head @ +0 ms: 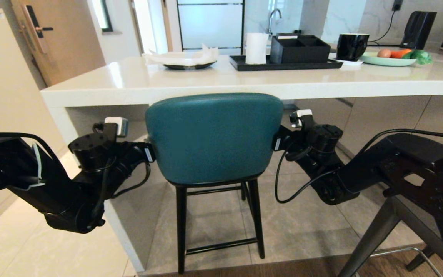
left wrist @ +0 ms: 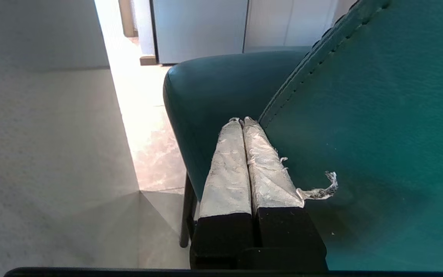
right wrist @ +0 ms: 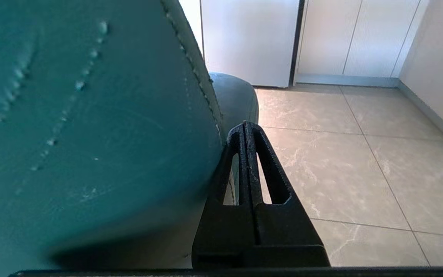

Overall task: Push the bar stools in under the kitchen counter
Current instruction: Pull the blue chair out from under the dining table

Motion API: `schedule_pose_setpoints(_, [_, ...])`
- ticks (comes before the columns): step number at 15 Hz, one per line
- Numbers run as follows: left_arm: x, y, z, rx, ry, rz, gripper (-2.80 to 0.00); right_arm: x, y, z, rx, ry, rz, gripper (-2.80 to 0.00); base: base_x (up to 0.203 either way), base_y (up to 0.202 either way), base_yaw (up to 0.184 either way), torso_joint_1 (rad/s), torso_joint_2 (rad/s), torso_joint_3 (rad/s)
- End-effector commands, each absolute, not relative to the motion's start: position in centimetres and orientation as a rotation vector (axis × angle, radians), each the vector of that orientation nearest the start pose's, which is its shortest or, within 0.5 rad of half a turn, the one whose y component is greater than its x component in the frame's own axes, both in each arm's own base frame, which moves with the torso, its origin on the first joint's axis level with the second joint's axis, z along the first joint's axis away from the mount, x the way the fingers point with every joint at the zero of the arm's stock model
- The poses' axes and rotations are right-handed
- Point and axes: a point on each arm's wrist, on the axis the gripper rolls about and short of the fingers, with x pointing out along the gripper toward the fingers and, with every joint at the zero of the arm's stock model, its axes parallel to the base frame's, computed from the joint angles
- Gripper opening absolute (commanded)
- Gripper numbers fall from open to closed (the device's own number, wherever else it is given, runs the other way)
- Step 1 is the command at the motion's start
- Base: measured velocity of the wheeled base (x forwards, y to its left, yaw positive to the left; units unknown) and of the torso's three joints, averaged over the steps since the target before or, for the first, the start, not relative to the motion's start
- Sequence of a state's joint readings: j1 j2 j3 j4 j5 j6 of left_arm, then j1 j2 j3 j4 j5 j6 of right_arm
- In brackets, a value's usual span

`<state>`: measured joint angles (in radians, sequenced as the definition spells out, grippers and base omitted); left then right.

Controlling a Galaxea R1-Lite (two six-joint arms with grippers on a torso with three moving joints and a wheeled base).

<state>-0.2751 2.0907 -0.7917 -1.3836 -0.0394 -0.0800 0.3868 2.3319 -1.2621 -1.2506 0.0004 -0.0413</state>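
**Both pincers clenched against the teal stool's back**

Left pincer [left wrist: 240, 121] is pressing, fully clenched and holding nothing, its taped fingers [left wrist: 227, 169] lying flat against the left edge of the teal stool's [head: 214, 138] curved backrest. Right pincer [right wrist: 245, 125] is doing the same on the opposite edge, its black fingers [right wrist: 269, 169] closed together and touching the leather. The stool is standing between the two arms, its backrest facing the robot just below the edge of the white worktop [head: 137, 82], its thin black legs on the grey tiled floor. Part of a second stool's grey legs [head: 375, 234] is showing at the lower right, well apart from the worktop. On the worktop, a black tray [head: 244, 65] is carrying a white roll [head: 256, 48] and a black divided box [head: 300, 49]; a green plate [head: 387, 60] is holding vegetables, and a dark dish [head: 189, 66] is holding crumpled white paper.
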Motion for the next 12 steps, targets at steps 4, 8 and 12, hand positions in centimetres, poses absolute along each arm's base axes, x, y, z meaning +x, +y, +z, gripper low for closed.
schedule_pose_setpoints(4, [32.6, -14.4, 14.1, -0.103, -0.114, -0.462, -2.8, 39.5, 19.6, 13.8, 0.006, -0.218, 0.469, -2.8, 0.0, 0.0, 0.0, 0.0, 0.0, 0.0])
schedule_pose_setpoints(8, [30.7, -13.7, 14.4, -0.1, -0.095, -0.461, -2.8, 36.6, 20.2, 14.0, 0.008, -0.204, 0.514, -2.8, 0.0, 0.0, 0.0, 0.0, 0.0, 0.0])
schedule_pose_setpoints(12, [28.7, -12.4, 14.9, -0.097, -0.085, -0.446, -2.8, 33.1, 20.8, 14.2, 0.006, -0.202, 0.572, -2.8, 0.0, 0.0, 0.0, 0.0, 0.0, 0.0])
